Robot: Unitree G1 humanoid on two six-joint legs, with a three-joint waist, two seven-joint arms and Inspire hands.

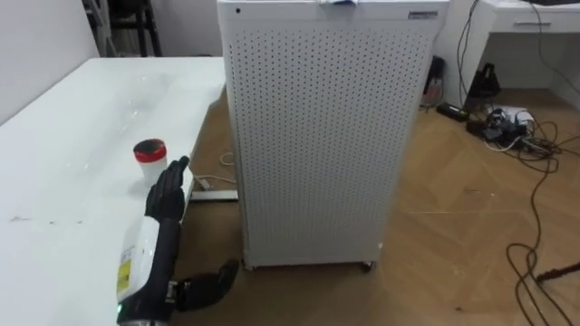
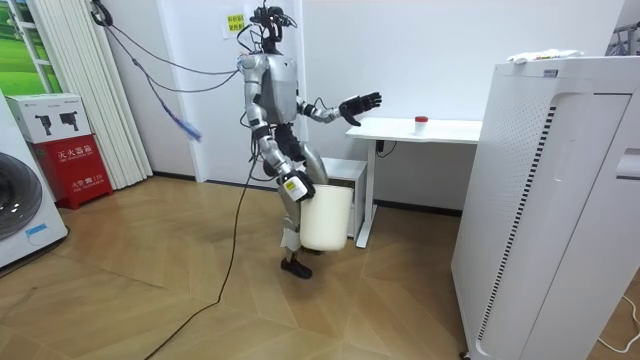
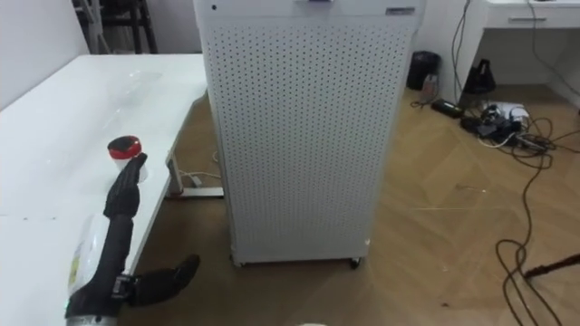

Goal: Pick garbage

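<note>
Left hand is hovering released, fingers straight, just beside the red-lidded pot on the white desk, seemingly poised to grab; right hand is carrying a white bin, grip untellable

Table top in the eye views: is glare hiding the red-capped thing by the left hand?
Left eye view: only a faint sheen on the table beyond the red-capped container, none over it; the left hand reads dark against the white, fingers straight. Room view: even light, the container a small red dot.
</note>
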